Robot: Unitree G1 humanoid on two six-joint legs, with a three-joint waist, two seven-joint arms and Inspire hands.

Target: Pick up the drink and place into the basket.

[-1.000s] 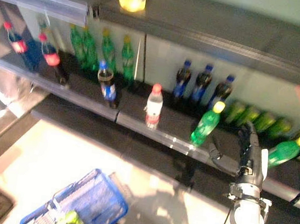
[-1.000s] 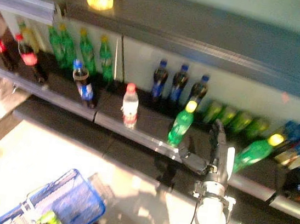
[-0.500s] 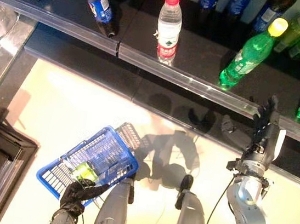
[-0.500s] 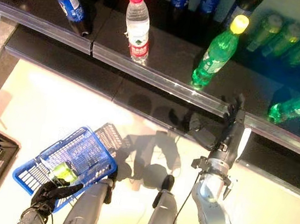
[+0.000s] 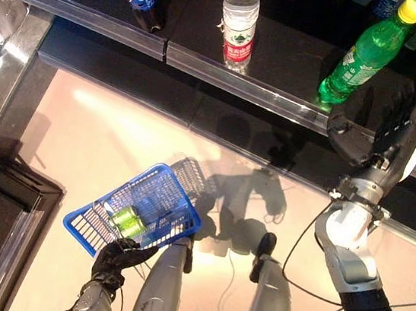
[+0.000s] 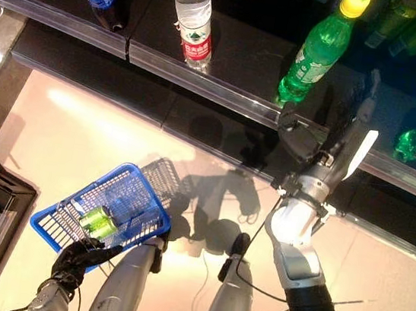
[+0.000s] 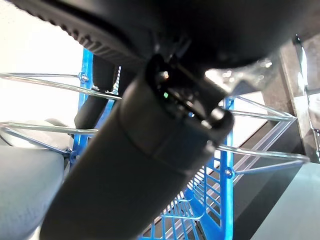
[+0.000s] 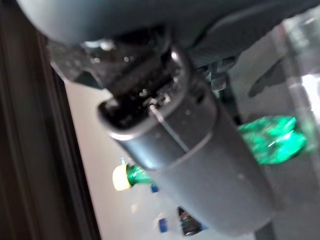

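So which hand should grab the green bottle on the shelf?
The right hand. It is open just beside the green bottle on the shelf. The left hand is down low, its fingers curled on the blue basket.

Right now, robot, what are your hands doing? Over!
Right hand open, raised beside green bottle on shelf. Left hand shut on basket; one can inside. Nothing in the way.

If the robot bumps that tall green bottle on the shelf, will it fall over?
Probably. The green bottle is tall and narrow, so a knock near its yellow cap could tip it. Being round, it might then roll along the shelf. The right hand beside it is open.
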